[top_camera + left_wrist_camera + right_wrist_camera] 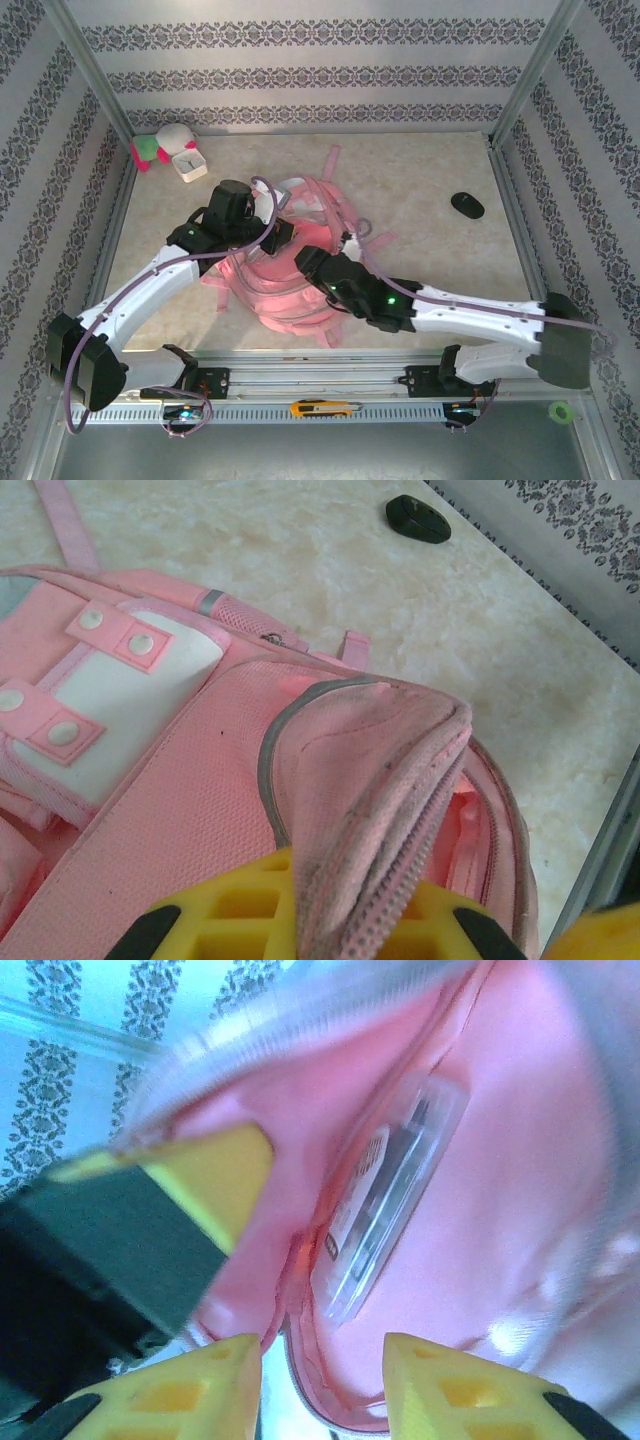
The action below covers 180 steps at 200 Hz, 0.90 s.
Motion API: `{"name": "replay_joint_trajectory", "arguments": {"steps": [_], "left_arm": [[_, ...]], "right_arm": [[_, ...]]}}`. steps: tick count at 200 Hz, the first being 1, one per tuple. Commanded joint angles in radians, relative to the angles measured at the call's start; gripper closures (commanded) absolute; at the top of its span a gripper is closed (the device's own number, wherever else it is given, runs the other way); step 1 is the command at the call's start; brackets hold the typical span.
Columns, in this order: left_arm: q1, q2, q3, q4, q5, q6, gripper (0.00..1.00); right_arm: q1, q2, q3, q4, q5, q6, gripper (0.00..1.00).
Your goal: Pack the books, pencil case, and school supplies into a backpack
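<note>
The pink backpack (290, 290) lies in the middle of the table, mouth held up. My left gripper (272, 230) is at its top edge, and its yellow fingers (240, 920) are shut on the zip rim (400, 810), which stands up in a fold. My right gripper (312, 262) reaches into the mouth. In the right wrist view it (320, 1360) is open, with the pink lining and a zip edge (310, 1380) running loose between the jaws. A clear flat packet (390, 1190) with a printed label lies against the lining. The books are hidden.
A black oval object (467, 205) (418, 518) lies on the table to the right. A white square clock (187, 163) and a plush toy (160, 145) sit in the far left corner. A yellow utility knife (320, 408) rests on the front rail. Backpack straps (335, 165) trail toward the back.
</note>
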Motion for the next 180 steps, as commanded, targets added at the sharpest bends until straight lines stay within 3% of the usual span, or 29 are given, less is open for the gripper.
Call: {"name": "replay_joint_trajectory", "arguments": {"steps": [1, 12, 24, 29, 47, 85, 120, 156, 180], "left_arm": [[-0.007, -0.051, -0.026, 0.156, 0.059, 0.044, 0.90], [-0.008, -0.049, -0.041, 0.154, 0.105, 0.070, 0.81], [-0.009, -0.052, -0.045, 0.129, 0.179, 0.102, 0.49], [-0.008, -0.056, -0.042, 0.112, 0.198, 0.119, 0.41], [-0.006, -0.093, -0.037, 0.078, 0.166, 0.108, 0.29], [0.010, -0.152, -0.020, -0.042, -0.001, -0.021, 0.26], [0.022, -0.181, -0.062, -0.181, -0.189, -0.114, 0.27], [0.021, -0.207, -0.186, -0.218, -0.291, -0.148, 0.29], [0.022, -0.225, -0.287, -0.197, -0.375, -0.177, 0.29]], "right_arm": [[-0.009, -0.099, -0.002, -0.210, 0.104, -0.078, 0.62], [-0.022, -0.136, 0.001, -0.264, 0.101, -0.094, 0.62], [-0.046, -0.169, 0.012, -0.329, 0.091, -0.133, 0.60], [-0.056, -0.178, 0.020, -0.370, 0.094, -0.146, 0.60], [-0.091, -0.191, 0.069, -0.498, 0.099, -0.212, 0.55], [-0.203, -0.138, 0.144, -0.550, -0.048, -0.423, 0.39], [-0.244, 0.004, 0.193, -0.511, -0.215, -0.528, 0.34], [-0.293, 0.124, 0.178, -0.462, -0.301, -0.561, 0.35], [-0.322, 0.198, 0.110, -0.453, -0.250, -0.563, 0.48]]}}
